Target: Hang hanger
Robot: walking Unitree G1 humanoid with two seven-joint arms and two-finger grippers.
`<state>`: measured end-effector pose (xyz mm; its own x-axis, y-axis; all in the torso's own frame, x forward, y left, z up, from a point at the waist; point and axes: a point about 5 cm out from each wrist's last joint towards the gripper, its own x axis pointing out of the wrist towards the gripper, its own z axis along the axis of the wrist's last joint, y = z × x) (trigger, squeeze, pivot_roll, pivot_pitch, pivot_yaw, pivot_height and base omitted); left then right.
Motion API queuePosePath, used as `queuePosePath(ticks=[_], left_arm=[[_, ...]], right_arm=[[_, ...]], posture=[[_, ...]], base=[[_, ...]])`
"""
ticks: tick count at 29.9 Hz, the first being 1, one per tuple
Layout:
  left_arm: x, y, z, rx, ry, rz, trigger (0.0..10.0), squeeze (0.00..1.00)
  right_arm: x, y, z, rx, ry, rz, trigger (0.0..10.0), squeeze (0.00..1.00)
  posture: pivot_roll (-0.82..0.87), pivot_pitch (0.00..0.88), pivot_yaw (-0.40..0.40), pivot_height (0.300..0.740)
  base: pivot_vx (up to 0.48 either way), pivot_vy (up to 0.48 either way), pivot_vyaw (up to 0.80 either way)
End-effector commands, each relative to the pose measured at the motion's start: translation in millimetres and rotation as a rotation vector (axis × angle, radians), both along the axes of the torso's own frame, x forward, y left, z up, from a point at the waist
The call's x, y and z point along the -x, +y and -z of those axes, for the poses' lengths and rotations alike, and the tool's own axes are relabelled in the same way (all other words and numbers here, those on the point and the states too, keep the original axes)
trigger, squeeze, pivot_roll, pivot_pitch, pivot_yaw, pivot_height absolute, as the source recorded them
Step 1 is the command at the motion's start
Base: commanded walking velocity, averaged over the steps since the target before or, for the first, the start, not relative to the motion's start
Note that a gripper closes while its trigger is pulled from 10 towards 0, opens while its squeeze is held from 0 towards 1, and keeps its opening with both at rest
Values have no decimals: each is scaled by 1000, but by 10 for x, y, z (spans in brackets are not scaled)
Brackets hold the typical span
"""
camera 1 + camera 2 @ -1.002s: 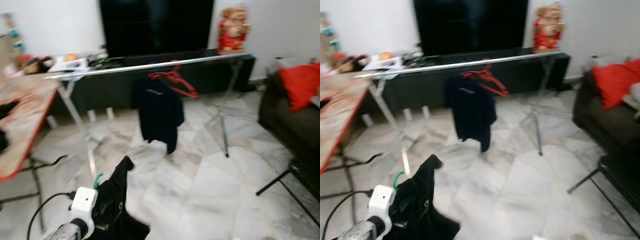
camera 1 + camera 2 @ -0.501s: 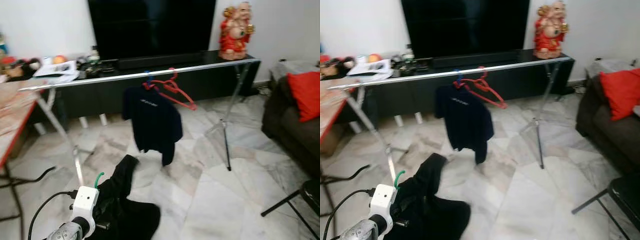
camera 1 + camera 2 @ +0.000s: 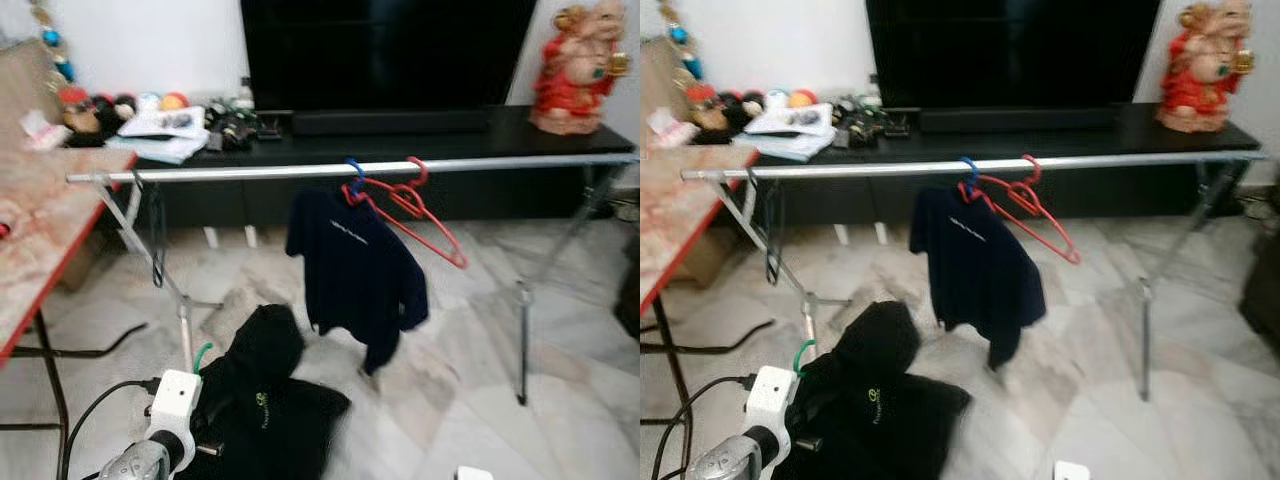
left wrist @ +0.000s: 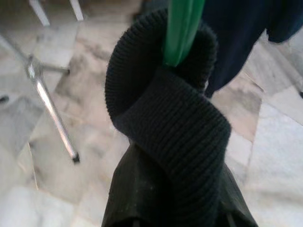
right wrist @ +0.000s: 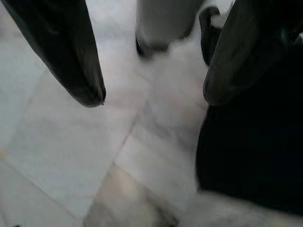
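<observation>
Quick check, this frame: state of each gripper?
Left gripper: shut on the green hanger carrying a black garment.
Right gripper: open, holding nothing, over the floor.

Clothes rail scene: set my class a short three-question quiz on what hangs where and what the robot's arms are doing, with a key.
1. True or false: the red hanger on the silver rail carries a garment.
2. Which colour is the hook of the hanger inside the black garment held at the left gripper? A red, B green, C blue.
3. Fill in: the navy shirt hangs from a ____ hanger.

Key
1. False: it hangs bare beside the navy shirt.
2. B: a green hook sticks out of the ribbed collar.
3. Blue. Its hook sits over the rail. The right gripper hangs with its fingers apart above the floor.
</observation>
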<state>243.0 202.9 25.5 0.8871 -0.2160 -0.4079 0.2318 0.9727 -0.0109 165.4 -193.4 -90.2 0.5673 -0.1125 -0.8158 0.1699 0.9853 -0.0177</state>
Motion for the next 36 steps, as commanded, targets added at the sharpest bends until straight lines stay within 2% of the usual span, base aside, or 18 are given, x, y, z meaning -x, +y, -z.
queuePosePath(ticks=[1,12,17,21,29,31,36], left_arm=[[-45,-41,-52,14,-25,8,10000,0],[-46,-49,-44,12,-26,7,10000,0],[-47,-65,-35,14,-24,11,10000,0],[-48,-71,-32,7,-19,23,10000,0],[-58,-148,-42,-2,-12,112,10000,0],[-77,-178,-67,-60,-19,187,10000,0],[-242,-216,-149,-119,-49,263,10000,0]], right_arm=[[89,-52,33,6,34,12,10000,0],[59,-34,24,13,32,-39,10000,0],[63,-33,28,16,45,-43,10000,0],[69,-29,32,2,46,-28,10000,0],[65,-32,29,-2,44,-31,10000,0],[63,-33,28,-2,44,-33,10000,0],[54,-34,25,-3,42,-37,10000,0]], posture=[[58,43,38,740],[61,33,33,740],[61,28,31,740],[62,27,31,740],[65,28,26,740],[65,28,26,740],[62,33,26,740]], base=[[480,0,0],[480,0,0],[480,0,776],[480,0,111],[79,0,0],[0,0,0],[0,0,0]])
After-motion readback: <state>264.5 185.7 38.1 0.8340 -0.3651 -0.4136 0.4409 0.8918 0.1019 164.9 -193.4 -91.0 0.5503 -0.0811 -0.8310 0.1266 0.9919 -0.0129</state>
